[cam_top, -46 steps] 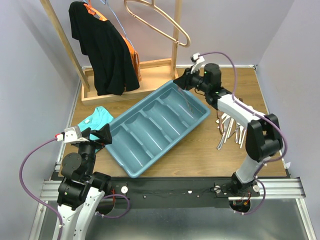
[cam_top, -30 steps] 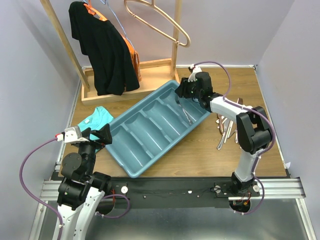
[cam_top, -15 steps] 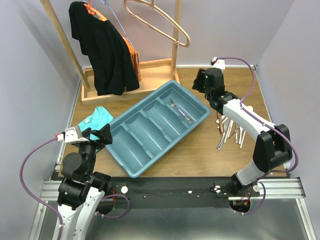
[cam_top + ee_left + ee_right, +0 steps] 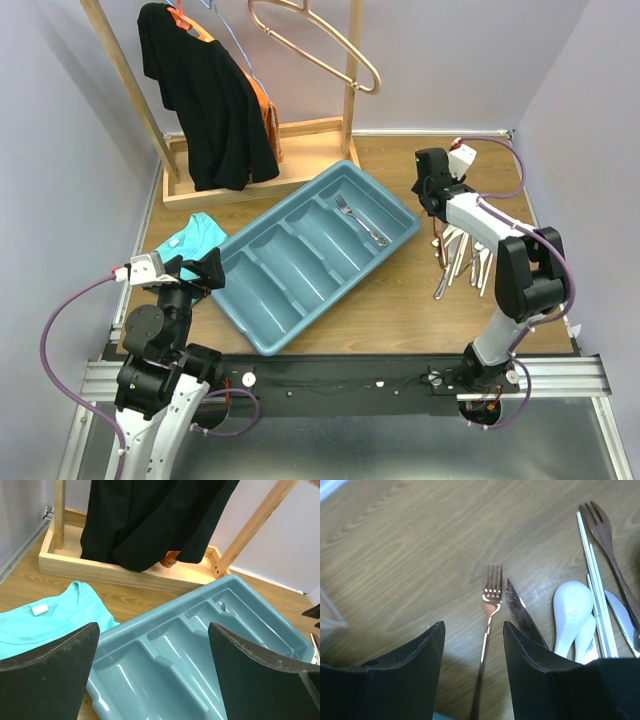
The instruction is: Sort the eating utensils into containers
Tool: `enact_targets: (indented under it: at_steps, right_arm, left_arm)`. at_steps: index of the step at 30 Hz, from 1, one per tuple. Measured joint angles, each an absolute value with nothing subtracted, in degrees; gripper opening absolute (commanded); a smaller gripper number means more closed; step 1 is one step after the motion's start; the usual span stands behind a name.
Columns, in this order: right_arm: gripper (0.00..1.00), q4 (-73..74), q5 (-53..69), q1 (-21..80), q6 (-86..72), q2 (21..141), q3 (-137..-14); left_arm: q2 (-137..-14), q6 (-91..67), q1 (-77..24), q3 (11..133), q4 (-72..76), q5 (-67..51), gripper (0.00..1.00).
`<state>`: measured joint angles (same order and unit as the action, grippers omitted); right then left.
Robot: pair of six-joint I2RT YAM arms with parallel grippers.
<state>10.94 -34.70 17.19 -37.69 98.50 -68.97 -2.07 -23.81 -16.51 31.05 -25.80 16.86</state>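
The teal tray (image 4: 285,275) lies diagonally across the table, and one silver fork (image 4: 361,221) rests in its far right compartment. My right gripper (image 4: 432,208) hangs open beside the tray's far corner, over the top of the loose utensil pile (image 4: 457,258). In the right wrist view a coppery fork (image 4: 491,600) lies flat on the wood between the open gripper (image 4: 474,675) fingers, untouched. Right of it lie a knife (image 4: 521,614), white spoons (image 4: 571,607), chopsticks (image 4: 592,575) and a dark fork (image 4: 603,532). My left gripper (image 4: 203,268) is open above the tray's (image 4: 175,672) near left end.
A wooden rack (image 4: 300,130) with a black garment (image 4: 205,95) and large metal hangers (image 4: 320,50) stands behind the tray. A teal cloth (image 4: 190,238) lies left of the tray. Walls close in on both sides.
My right gripper let the fork go into the tray's far right compartment, then swung right and came down over the utensil pile. The left arm has stayed still.
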Motion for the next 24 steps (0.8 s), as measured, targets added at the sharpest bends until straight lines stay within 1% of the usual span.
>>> enact_targets:
  at_steps: [6,9,10,13,15,17,20,21,22,24]
  right_arm:
    - [0.52,11.0,-33.2,15.3,-40.8,102.8,-68.6]
    - [0.48,10.5,-32.0,14.9,-41.5,104.9,-68.0]
    - [0.45,10.4,-31.5,14.9,-41.6,106.0,-67.9]
    - [0.41,10.3,-30.5,14.9,-42.0,108.4,-67.9]
    - [0.40,10.4,-30.2,14.7,-42.2,110.3,-68.0]
    - [0.37,10.3,-30.2,14.7,-42.5,111.4,-68.2]
    - [0.26,10.2,-29.7,14.5,-43.1,111.5,-68.3]
    - [0.22,10.2,-29.7,14.4,-43.1,111.5,-68.3]
    - [0.13,10.1,-29.7,14.4,-43.4,111.6,-68.3]
    - [0.06,9.8,-29.7,14.1,-43.5,111.7,-68.3]
  left_arm:
    - [-2.1,-23.8,-16.5,31.0,-25.8,16.9,0.99]
    - [-2.1,-23.8,-16.5,31.0,-25.8,16.8,0.99]
    - [-2.1,-23.8,-16.5,31.0,-25.8,16.8,0.99]
    - [-2.1,-23.7,-16.5,31.0,-25.8,16.9,0.99]
    - [-2.1,-23.7,-16.5,31.0,-25.8,16.8,0.99]
    - [-2.1,-23.7,-16.5,31.0,-25.8,16.8,0.99]
    - [-2.1,-23.7,-16.5,31.0,-25.8,16.8,0.99]
    - [-2.1,-23.7,-16.5,31.0,-25.8,16.8,0.99]
    - [-2.1,-23.7,-16.5,31.0,-25.8,16.8,0.99]
    - [-2.1,-23.6,-16.5,31.0,-25.8,16.8,0.99]
